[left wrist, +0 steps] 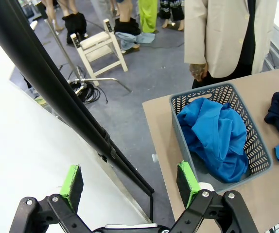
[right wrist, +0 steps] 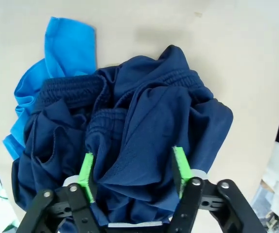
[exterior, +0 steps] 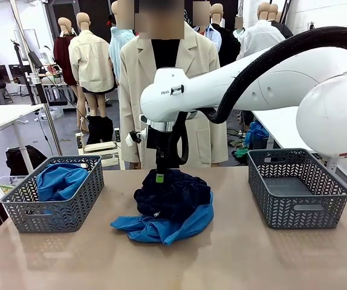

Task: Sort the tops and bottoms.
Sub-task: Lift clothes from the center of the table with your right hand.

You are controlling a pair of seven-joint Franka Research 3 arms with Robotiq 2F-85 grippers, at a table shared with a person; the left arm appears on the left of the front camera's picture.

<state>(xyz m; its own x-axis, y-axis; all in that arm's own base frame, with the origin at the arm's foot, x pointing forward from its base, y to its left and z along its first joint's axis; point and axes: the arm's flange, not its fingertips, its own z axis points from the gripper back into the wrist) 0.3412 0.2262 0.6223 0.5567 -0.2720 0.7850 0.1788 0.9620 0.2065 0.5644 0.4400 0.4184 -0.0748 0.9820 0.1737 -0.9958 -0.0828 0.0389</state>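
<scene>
The right gripper (right wrist: 133,170) is down in the heap of dark navy bottoms (right wrist: 139,121) at the middle of the table (exterior: 252,260). Its green pads (right wrist: 86,170) sit either side of a raised fold; I cannot tell whether they pinch it. A cobalt-blue top (exterior: 161,229) lies under the heap, sticking out on the near side. Another blue top (left wrist: 217,136) sits in the left grey basket (left wrist: 193,97). The left gripper (left wrist: 130,187) hangs wide open, holding nothing, near that basket.
</scene>
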